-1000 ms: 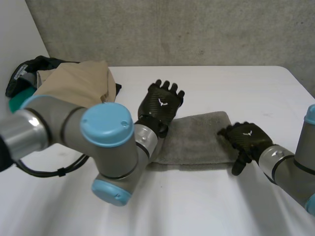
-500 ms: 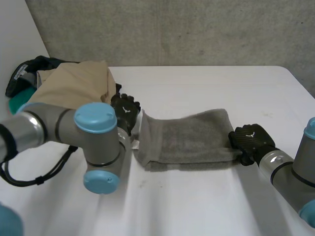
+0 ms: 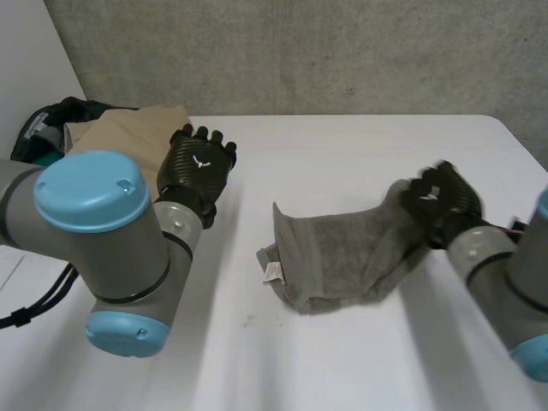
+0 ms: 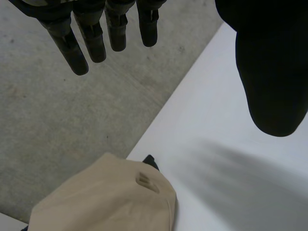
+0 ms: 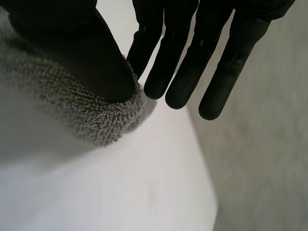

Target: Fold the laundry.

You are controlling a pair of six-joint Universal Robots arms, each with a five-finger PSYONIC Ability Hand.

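My right hand (image 3: 441,201) pinches the right end of the grey towel (image 3: 342,257) between thumb and straight fingers, holding it off the white table (image 3: 360,145); the rest lies bunched mid-table. My left hand (image 3: 199,167) hangs released, holding nothing, near the tan garment (image 3: 120,137). Risk: the pinch catches only the edge, so the towel may slip out, or a one-sided pull may crumple the fold.
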